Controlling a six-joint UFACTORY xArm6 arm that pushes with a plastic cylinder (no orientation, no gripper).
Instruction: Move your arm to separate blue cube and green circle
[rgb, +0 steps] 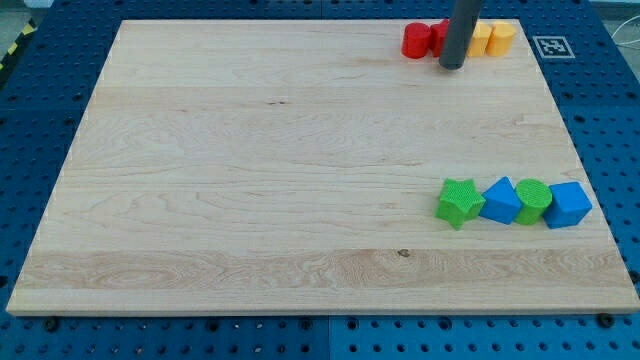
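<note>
The blue cube sits at the right end of a row near the board's right edge, touching the green circle on its left. My tip is at the view's top, far above that row, just in front of the red and yellow blocks. The rod comes down from the top edge.
A second blue block and a green star continue the row to the left. A red cylinder, another red block partly hidden by the rod, and two yellow blocks sit at the top right. The wooden board lies on a blue pegboard.
</note>
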